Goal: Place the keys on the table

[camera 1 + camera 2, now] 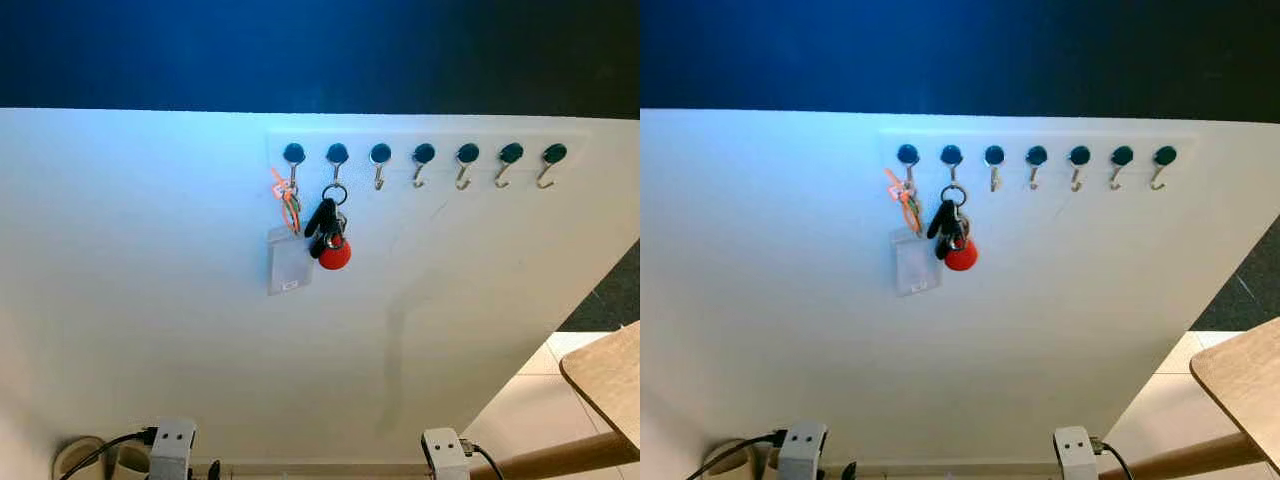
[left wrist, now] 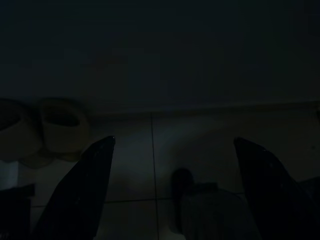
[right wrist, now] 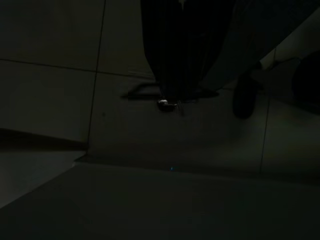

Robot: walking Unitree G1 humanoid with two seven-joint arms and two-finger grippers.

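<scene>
Backdrop: white wall panel [image 1: 150,300] under a dark blue band, carrying a row of seven hooks [image 1: 424,160] on round dark mounts; tiled floor [image 1: 520,395] below at the right.

Keys: bunch of keys [image 1: 327,232] with black fobs and a red round tag, hanging by its ring from the second hook from the left. Hung there for storage; not yet lifted off.

Neighbouring item: clear card holder [image 1: 289,262] on an orange lanyard, hanging from the first hook, just beside the keys and partly touching them. A grasp at the keys may catch it.

Table: corner of a wooden table [image 1: 610,375] at the lower right of the head views, well apart from the hooks. Judged to be the destination.

Left end effector [image 2: 172,185]: hangs low toward the floor in deep shade, fingers spread wide apart, nothing between them. Pale round objects, unidentifiable in the dark, lie on the floor beyond.

Right end effector [image 3: 170,97]: also hanging low in shade; the two fingers appear pressed together, holding nothing.

Wrists: both silver wrist housings show at the lower edge of the head views, below the keys.

Stage: judged at the outset; an arm must be raised to the second hook and the ring lifted clear of it.
</scene>
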